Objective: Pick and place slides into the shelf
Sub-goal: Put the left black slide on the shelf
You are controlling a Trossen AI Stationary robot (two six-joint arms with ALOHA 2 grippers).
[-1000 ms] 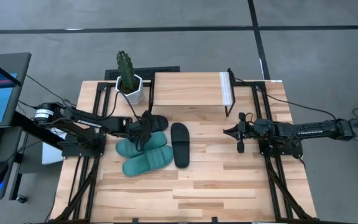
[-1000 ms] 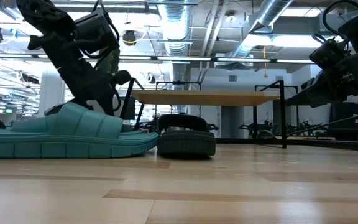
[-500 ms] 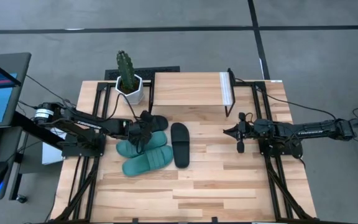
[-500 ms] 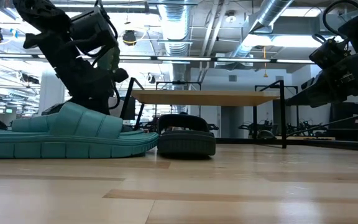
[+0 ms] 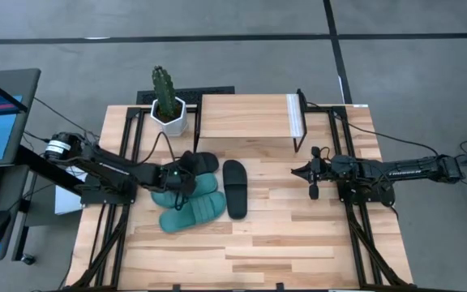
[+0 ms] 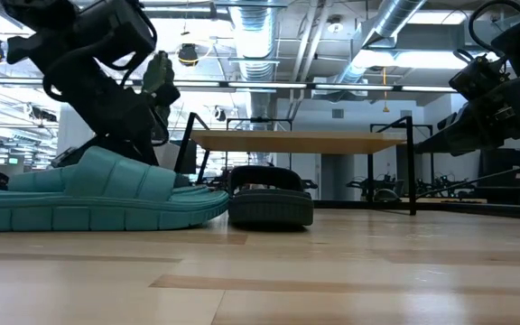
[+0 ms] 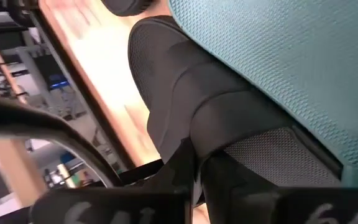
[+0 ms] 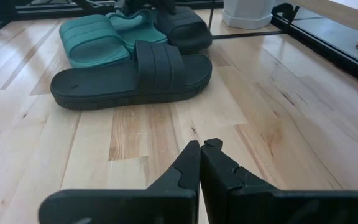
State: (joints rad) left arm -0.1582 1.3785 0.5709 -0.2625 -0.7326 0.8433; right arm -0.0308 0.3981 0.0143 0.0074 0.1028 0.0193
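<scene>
On the table (image 5: 298,243), the nearest teal slide (image 6: 88,194) lies beside its mate (image 5: 169,193). The left gripper (image 5: 181,174) is closed among the slides — what it pinches I cannot tell. Probably rubber: light, soft, best taken at the wide strap. One black slide (image 5: 235,188) lies alone, long axis running toward the shelf (image 5: 246,118); the other (image 5: 203,161) sits behind the teal pair. The right gripper (image 5: 313,174) waits closed, holding nothing.
</scene>
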